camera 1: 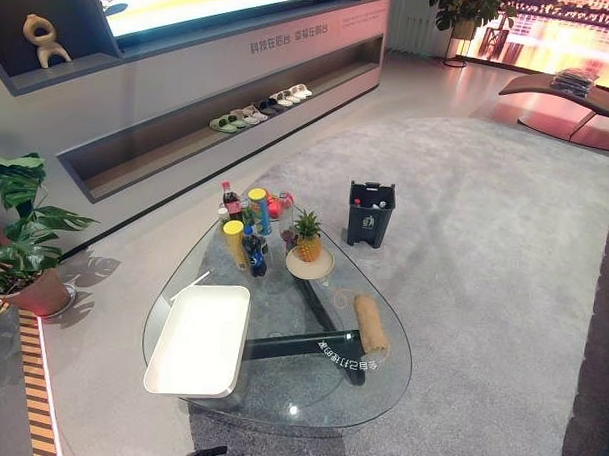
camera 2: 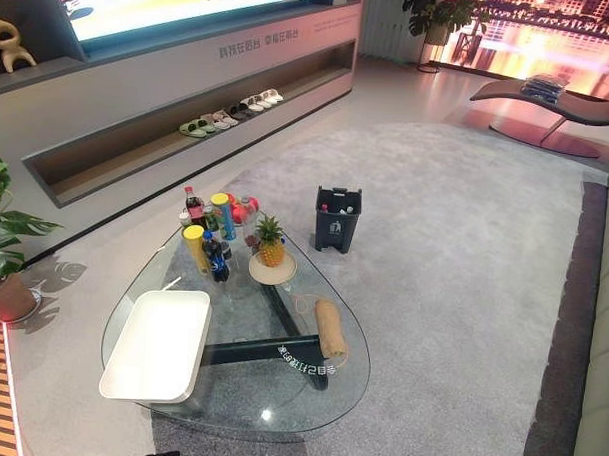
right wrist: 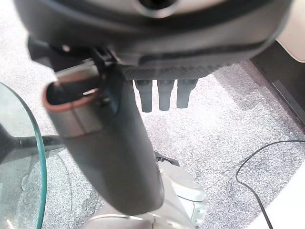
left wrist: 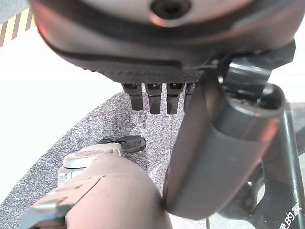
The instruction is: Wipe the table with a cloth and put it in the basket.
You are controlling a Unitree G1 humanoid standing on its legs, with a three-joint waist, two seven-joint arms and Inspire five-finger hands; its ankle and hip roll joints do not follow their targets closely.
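Currently the rolled tan cloth lies on the glass coffee table, near its right-hand edge, touched by neither hand. A white tray sits on the table's left part, well apart from the cloth. Towards the far end stand a pineapple on a small plate, a yellow can and several bottles grouped together. The dark basket stands on the grey carpet just beyond the table's far end. The left hand hangs over the carpet beside the table, fingers straight and relaxed, holding nothing. The right hand hangs likewise over the carpet, fingers straight, thumb extended, grasping nothing. A potted plant stands at far left.
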